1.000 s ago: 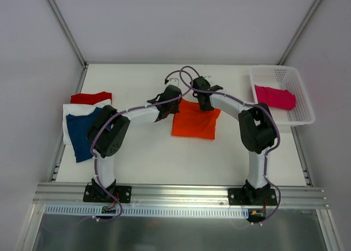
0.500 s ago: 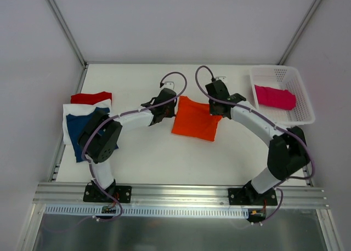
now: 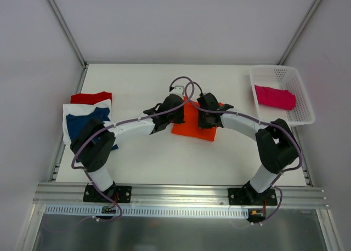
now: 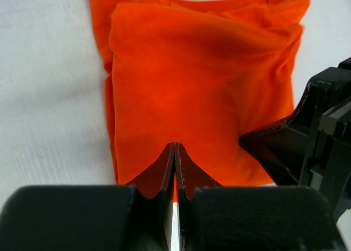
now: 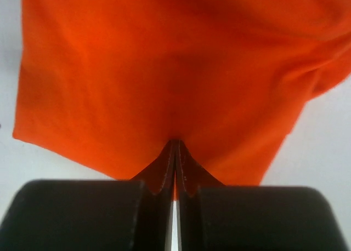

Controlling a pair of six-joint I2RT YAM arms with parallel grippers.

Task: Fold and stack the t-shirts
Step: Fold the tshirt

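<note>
The bright orange t-shirt (image 3: 193, 129) lies folded in the middle of the table, also in the left wrist view (image 4: 203, 70) and the right wrist view (image 5: 164, 59). My left gripper (image 3: 179, 114) is shut, its tips (image 4: 174, 147) hovering over the shirt's near-left part. My right gripper (image 3: 204, 118) is shut too, its tips (image 5: 175, 142) on the shirt's right part; it also shows in the left wrist view (image 4: 307, 147). No cloth shows between either pair of jaws. At the left lie a navy shirt (image 3: 88, 122), a white shirt (image 3: 70, 111) and a red shirt (image 3: 91, 97).
A white mesh basket (image 3: 304, 117) stands at the back right with a magenta pink shirt (image 3: 274, 96) in it. Grey walls and metal rails bound the table on the left, back and right.
Both grippers have moved in from the orange shirt's sides over it: the left one to the right, the right one down and to the left. The shirt lies slightly more squared.
</note>
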